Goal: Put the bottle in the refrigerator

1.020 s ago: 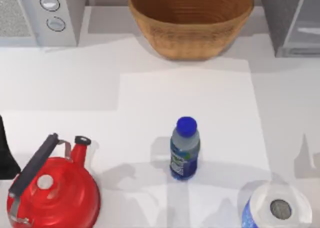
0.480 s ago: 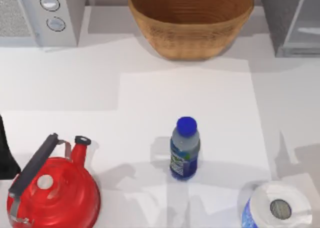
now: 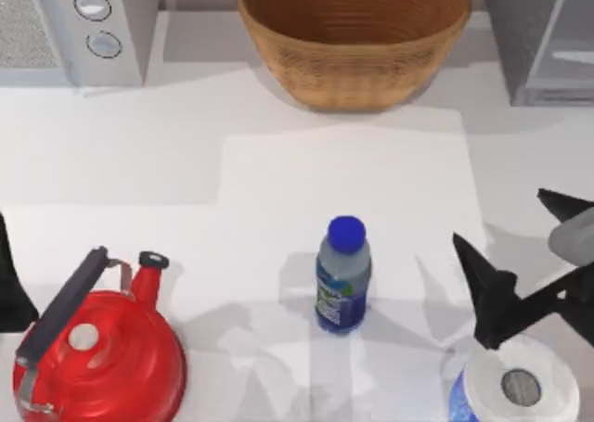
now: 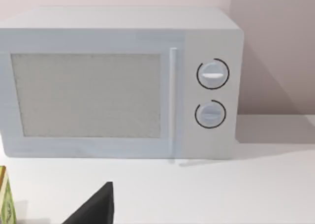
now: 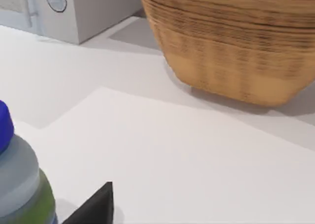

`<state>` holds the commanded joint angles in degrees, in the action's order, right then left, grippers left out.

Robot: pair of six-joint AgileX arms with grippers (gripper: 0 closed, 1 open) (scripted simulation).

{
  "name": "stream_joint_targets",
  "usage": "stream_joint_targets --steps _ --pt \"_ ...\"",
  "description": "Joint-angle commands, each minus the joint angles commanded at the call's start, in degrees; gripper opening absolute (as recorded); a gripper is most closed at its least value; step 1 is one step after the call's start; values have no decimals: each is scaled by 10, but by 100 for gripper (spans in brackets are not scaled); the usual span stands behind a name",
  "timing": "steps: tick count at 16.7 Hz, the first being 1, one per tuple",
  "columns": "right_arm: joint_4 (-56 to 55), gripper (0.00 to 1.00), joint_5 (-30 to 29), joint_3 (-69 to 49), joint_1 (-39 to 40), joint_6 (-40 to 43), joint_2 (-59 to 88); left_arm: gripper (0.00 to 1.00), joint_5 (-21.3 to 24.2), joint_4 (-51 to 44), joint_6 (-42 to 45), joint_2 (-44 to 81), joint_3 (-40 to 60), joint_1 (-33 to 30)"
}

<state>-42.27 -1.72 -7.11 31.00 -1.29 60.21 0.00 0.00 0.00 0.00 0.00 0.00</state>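
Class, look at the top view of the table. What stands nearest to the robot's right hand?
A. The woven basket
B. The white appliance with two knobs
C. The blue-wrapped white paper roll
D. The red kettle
C. The right hand hangs open at the table's right side, just above the paper roll, while the bottle stands farther off, to its left, at mid-table.

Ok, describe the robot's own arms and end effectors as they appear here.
The right end effector at the table's right edge has matte black, pointed, wedge-shaped fingers on a black body, with a pale grey rounded wrist segment behind. The left arm shows as a black sliver at the left edge. No cables or markings are visible.
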Motion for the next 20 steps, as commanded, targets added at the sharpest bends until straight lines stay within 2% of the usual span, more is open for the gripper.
stream_joint_targets --steps 5,9,20 --pt "-155 100 -13 -27 108 -6 227 100 0 0 0 0 0 0" --pt "-228 100 -21 -37 158 -5 330 100 0 0 0 0 0 0" --pt "-225 100 -23 -67 167 -3 359 100 0 0 0 0 0 0"
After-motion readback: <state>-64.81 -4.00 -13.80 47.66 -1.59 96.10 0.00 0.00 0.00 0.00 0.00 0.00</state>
